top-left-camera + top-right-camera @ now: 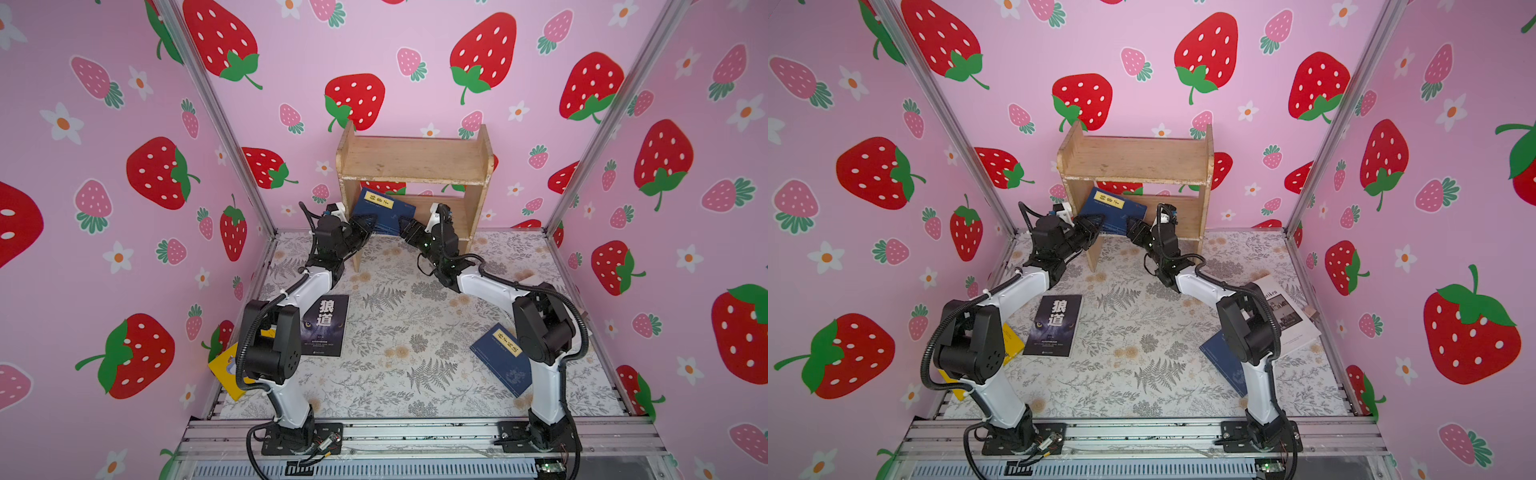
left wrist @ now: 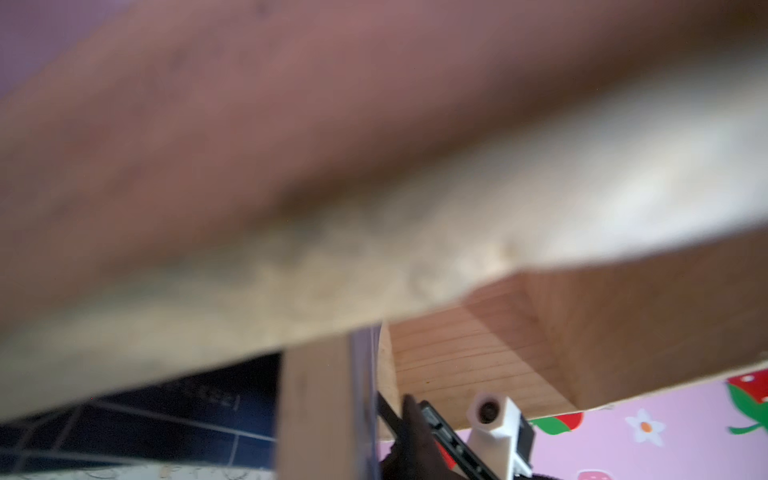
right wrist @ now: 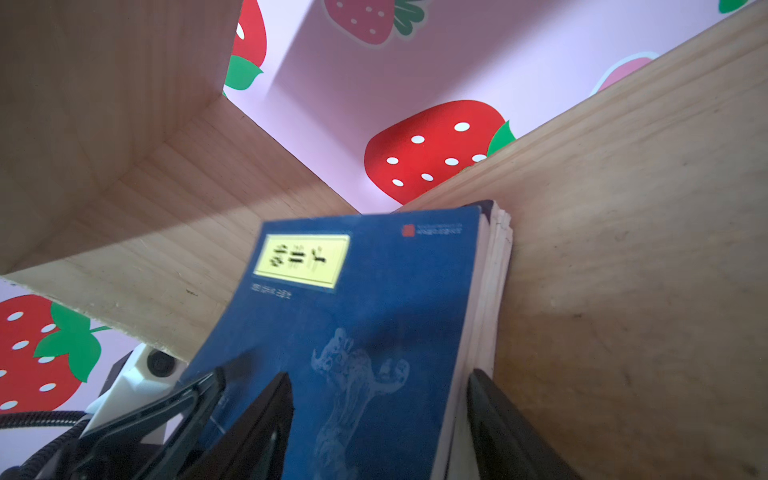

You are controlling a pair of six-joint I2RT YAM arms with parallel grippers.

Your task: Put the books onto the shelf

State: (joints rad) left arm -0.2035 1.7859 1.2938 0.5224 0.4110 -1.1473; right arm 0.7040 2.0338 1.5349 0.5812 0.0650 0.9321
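The light-wood shelf [image 1: 415, 160] [image 1: 1133, 160] stands at the back. A stack of thin navy books [image 1: 384, 210] [image 3: 374, 291] leans tilted in its lower tier. My right gripper [image 1: 405, 228] [image 3: 379, 374] is shut on the stack's low end, one finger on the cover and one under it. My left gripper [image 1: 368, 224] [image 1: 1096, 226] is at the stack's other side, with one finger [image 3: 195, 392] lying on the cover; its jaws are hidden. On the table lie a black book [image 1: 326, 326], a yellow book [image 1: 226, 370], a navy book [image 1: 505, 359] and a white book [image 1: 1283, 316].
The left wrist view is almost filled by a blurred shelf board [image 2: 374, 166]. Both arms reach forward from the metal rail [image 1: 415, 432] at the front. Strawberry-patterned walls close the floral table [image 1: 395, 316] on three sides.
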